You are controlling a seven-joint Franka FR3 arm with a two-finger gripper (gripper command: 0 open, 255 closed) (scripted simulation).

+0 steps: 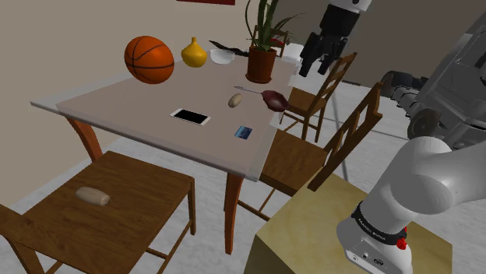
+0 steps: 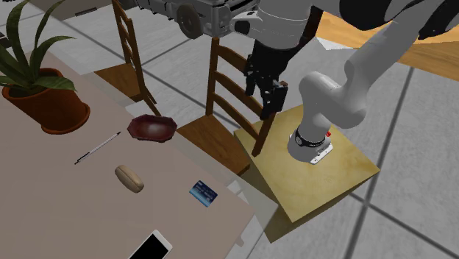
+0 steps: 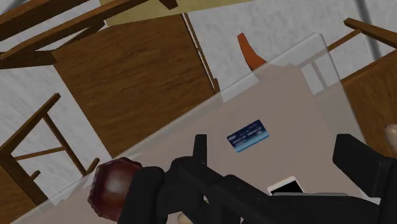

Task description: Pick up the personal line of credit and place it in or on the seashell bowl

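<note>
Wrist view: hand (image 3: pixel 273 147) spread, holding nothing; blue card (image 3: pixel 248 135) lies on the table (image 3: pixel 299 95), its lettering unreadable.

In the wrist view the black bulk behind the jaws covers the near side of the dark red bowl (image 3: pixel 113 184) and all but a corner of the white phone (image 3: pixel 287 186). The print on the blue card (image 3: pixel 248 135) is too small to read (pale lines, no more). The second exterior view's bottom edge cuts the white phone (image 2: pixel 151 247). The potted plant (image 1: pixel 262 58) loses its leaf tips past the shoulder view's top edge.
</note>
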